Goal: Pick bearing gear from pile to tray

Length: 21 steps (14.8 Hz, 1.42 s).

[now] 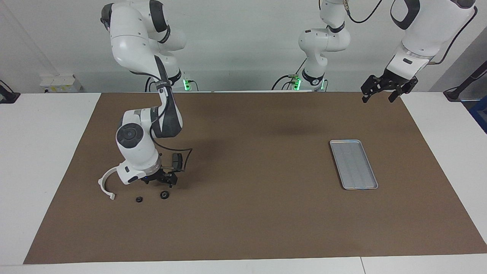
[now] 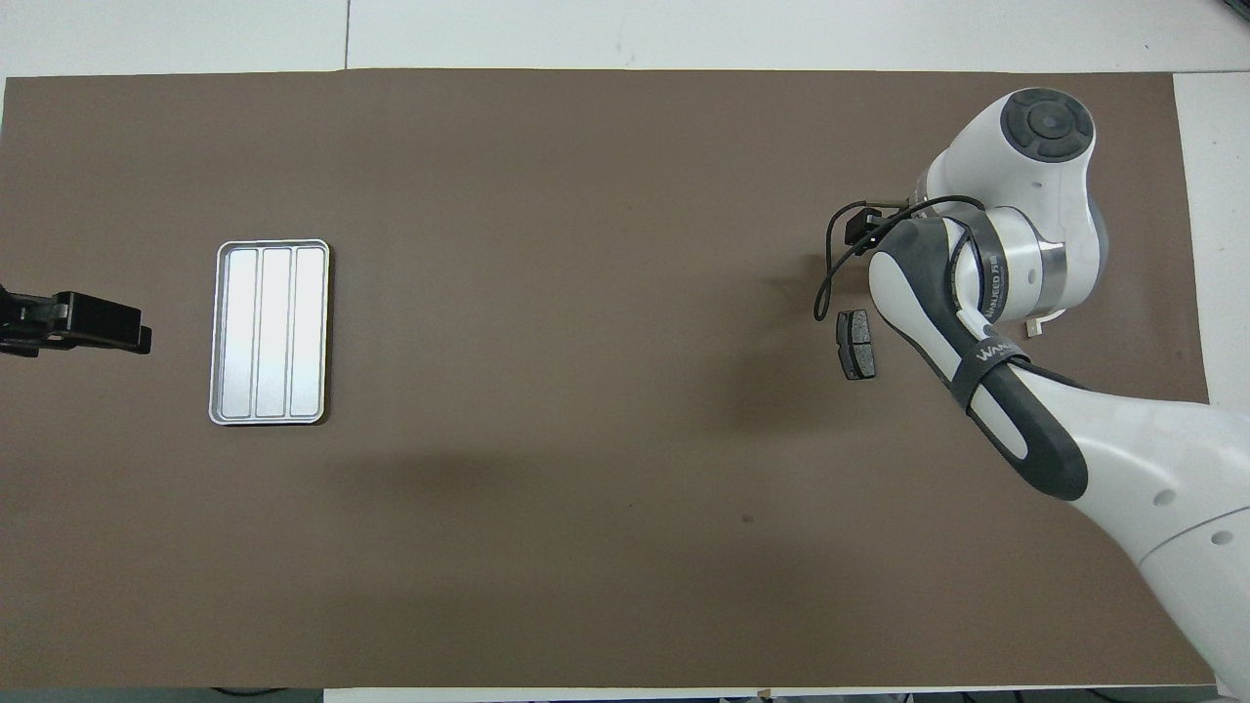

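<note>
The pile lies toward the right arm's end of the table. The bearing gear (image 1: 164,195), a small black round piece with a pale centre, lies on the brown mat. My right gripper (image 1: 159,182) hangs open just above it, nothing between its fingers. Beside the gear lie a smaller black round piece (image 1: 139,199) and a white half-ring bracket (image 1: 106,183). One dark brake pad (image 1: 177,161) (image 2: 856,344) shows by the wrist. In the overhead view the right arm hides the gear. The silver tray (image 1: 354,164) (image 2: 270,332) lies bare near the left arm's end. My left gripper (image 1: 377,97) (image 2: 137,334) waits open in the air there.
A brown mat (image 1: 251,213) covers most of the white table. A black cable (image 1: 186,156) loops from the right wrist over the brake pad.
</note>
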Motion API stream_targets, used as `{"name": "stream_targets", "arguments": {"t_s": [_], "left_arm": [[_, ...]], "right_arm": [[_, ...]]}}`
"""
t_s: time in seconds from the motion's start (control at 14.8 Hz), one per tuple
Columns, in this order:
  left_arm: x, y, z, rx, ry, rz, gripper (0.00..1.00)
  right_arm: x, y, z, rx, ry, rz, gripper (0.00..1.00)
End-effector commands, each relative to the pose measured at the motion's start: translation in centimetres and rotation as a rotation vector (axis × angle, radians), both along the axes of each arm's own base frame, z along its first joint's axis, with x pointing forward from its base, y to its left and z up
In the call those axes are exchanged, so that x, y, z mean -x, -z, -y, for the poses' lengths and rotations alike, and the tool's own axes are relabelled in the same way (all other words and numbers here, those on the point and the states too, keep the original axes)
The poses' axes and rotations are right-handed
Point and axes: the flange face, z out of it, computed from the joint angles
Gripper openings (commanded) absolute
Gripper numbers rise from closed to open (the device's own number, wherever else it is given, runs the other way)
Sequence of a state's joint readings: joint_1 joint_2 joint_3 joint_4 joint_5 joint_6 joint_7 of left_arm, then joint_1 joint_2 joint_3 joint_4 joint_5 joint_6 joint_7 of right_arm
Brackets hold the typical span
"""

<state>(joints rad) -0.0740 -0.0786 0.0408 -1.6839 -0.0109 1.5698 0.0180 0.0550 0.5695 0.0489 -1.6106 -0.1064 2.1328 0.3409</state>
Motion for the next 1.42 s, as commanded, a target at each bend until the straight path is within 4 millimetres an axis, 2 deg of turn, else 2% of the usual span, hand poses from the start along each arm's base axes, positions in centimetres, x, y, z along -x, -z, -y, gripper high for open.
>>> {"name": "stream_targets", "arguments": {"t_s": [0.0, 0.2, 0.61, 1.08, 1.21, 1.35], "left_arm": [[0.96, -0.04, -0.04, -0.012, 0.006, 0.004, 1.00], [0.96, -0.04, -0.04, -0.012, 0.006, 0.004, 1.00], [0.97, 0.03, -0.04, -0.012, 0.006, 0.002, 1.00], [0.97, 0.03, -0.04, -0.012, 0.006, 0.002, 1.00], [0.97, 0.03, -0.04, -0.012, 0.006, 0.002, 1.00], [0.97, 0.03, -0.04, -0.012, 0.006, 0.002, 1.00]], "right_arm": [[-1.84, 0.85, -0.65, 0.021, 0.031, 0.029, 1.00], [-1.88, 1.27, -0.89, 0.017, 0.031, 0.029, 0.99], [-2.61, 0.68, -1.29, -0.007, 0.067, 0.083, 0.91], [-2.69, 1.36, -1.31, -0.012, 0.071, 0.087, 0.80], [-2.68, 1.26, -1.31, -0.011, 0.068, 0.088, 0.68], [-2.65, 1.29, -1.30, -0.010, 0.070, 0.085, 0.42]]}}
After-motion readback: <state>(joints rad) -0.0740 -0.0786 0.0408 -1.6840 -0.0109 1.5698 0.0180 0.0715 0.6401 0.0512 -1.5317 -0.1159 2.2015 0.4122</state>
